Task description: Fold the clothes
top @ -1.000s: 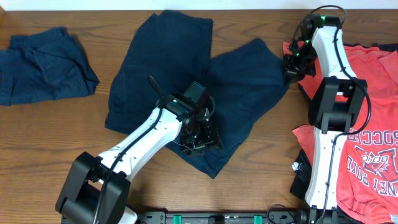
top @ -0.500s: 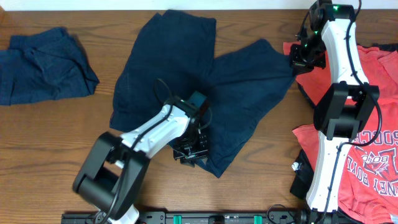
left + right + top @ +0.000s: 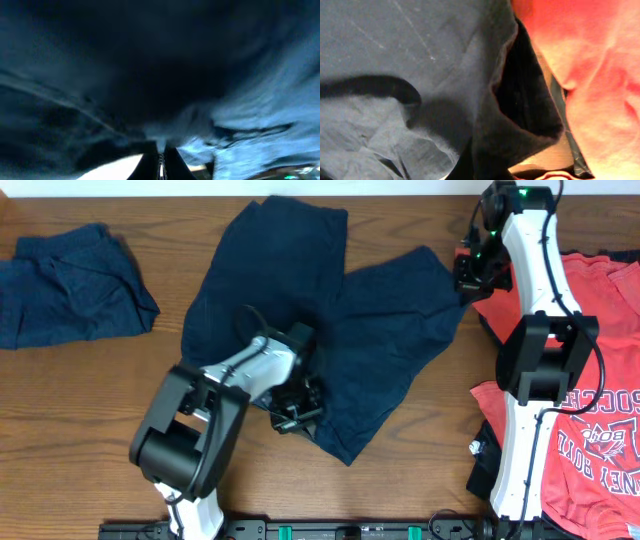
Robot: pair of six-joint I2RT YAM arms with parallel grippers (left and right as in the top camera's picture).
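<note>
A dark navy T-shirt lies spread across the middle of the table. My left gripper sits at its lower front edge, jaws shut on the cloth. In the left wrist view the closed gripper meets bunched navy fabric. My right gripper is shut on the same shirt's right corner, beside the coral-red shirts. In the right wrist view a dark fold of that corner runs down into the jaws and hides them.
A second navy T-shirt lies crumpled at the far left. A coral-red shirt with printed lettering lies at the right front, under the right arm's base. Bare wooden table shows at the front left.
The left gripper has closed on the navy shirt's lower edge and slid a little left. The right gripper swung slightly right, then back left, with the shirt's corner.
</note>
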